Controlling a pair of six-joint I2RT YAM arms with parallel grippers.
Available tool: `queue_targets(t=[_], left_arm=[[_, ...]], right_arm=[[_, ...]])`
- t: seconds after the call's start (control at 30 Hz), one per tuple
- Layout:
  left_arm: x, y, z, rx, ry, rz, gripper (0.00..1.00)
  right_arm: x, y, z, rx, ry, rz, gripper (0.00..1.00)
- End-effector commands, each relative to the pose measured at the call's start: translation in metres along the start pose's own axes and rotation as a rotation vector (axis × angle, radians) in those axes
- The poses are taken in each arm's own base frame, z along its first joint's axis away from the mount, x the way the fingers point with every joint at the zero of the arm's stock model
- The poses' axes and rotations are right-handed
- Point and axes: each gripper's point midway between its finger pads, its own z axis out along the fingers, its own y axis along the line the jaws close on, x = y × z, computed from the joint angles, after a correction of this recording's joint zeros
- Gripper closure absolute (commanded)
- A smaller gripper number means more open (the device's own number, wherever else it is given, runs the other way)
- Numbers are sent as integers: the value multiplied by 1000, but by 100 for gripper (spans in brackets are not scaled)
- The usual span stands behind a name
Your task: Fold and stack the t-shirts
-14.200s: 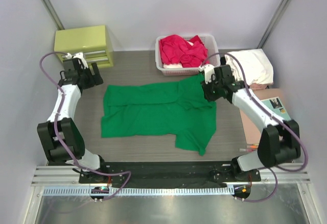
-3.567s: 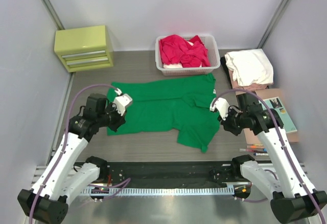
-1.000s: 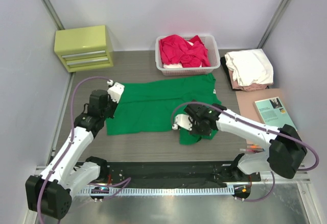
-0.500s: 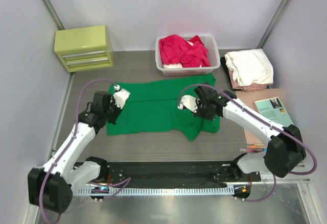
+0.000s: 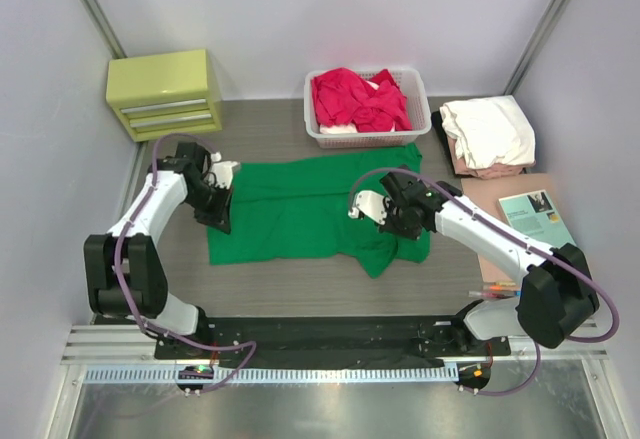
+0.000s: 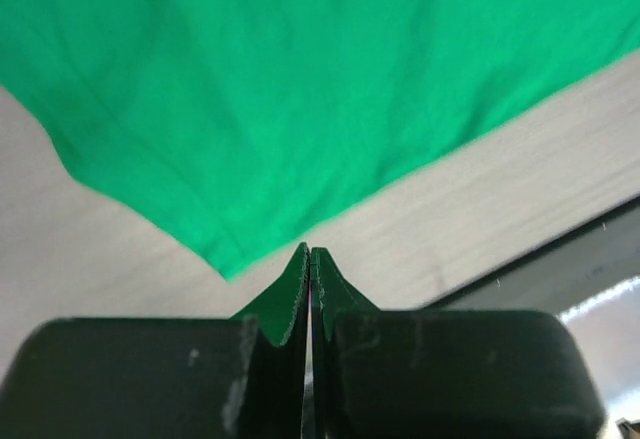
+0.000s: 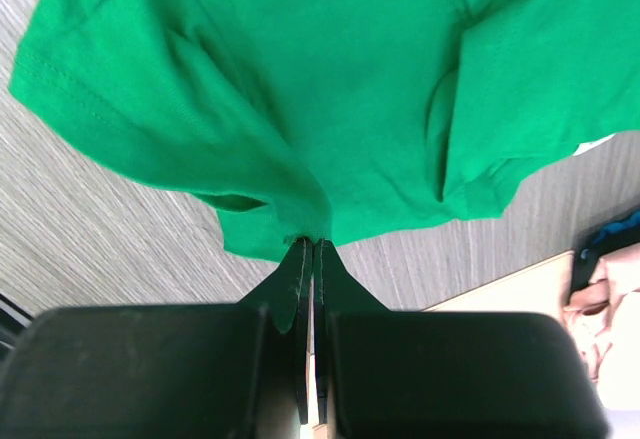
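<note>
- the green shirt (image 5: pixel 300 209) lies spread across the middle of the table (image 5: pixel 270 134). most of it is flat, and the lower right part is bunched and folded up onto itself.
- the right gripper (image 7: pixel 310 244) is over that bunched part, right of centre in the overhead view. its jaws are clenched on a pinch of green cloth, and in the wrist view the fabric gathers into creases that run right down to the fingertips.
- the left gripper (image 6: pixel 308 257) is at the shirt's left edge, centre left in the overhead view. its jaws are pressed tight together with no gap. the shirt's lower corner sits just beside the tips, and i can't tell if any cloth is caught between them.
- a white basket (image 5: pixel 366 140) stands at the back of the table, upper middle of the frame, just behind the green shirt's far edge. it is heaped with red shirts (image 5: pixel 355 99), and a bit of white cloth shows under them at the front.
- a folded white shirt (image 5: pixel 490 129) tops a small pile at the upper right, with pale pink and dark cloth peeking out beneath it.
- a teal book (image 5: pixel 535 217) lies on a brown board at the right edge, below that pile.
- a yellow-green drawer box (image 5: pixel 165 89) sits in the upper left corner, well apart from the shirts.
</note>
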Motion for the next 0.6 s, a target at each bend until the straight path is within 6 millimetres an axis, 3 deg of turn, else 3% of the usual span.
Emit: queue_targets(t=[0.0,0.1,0.23,0.33,0.47,0.57], left_arm=[[30,-13,-18,-8,65,-104,100],[26,-7,-27,-65,43,-123,100],[31,-5,-29,-58,147,-122,100],[34,10,-11,-95,204,-143,100],[8,27,10,-132,117,-145,100],[19,31,23,-120,223,-172,100]], right_arm=[[-9,-4,-5,30,-54,-5,99],[-12,-6,-4,25,-61,-4,99],[-15,-8,-5,29,-68,-7,99],[-17,-7,-5,27,-77,7,99],[-14,-5,-5,29,-79,15,99],[-6,-5,-6,48,-56,6,99]])
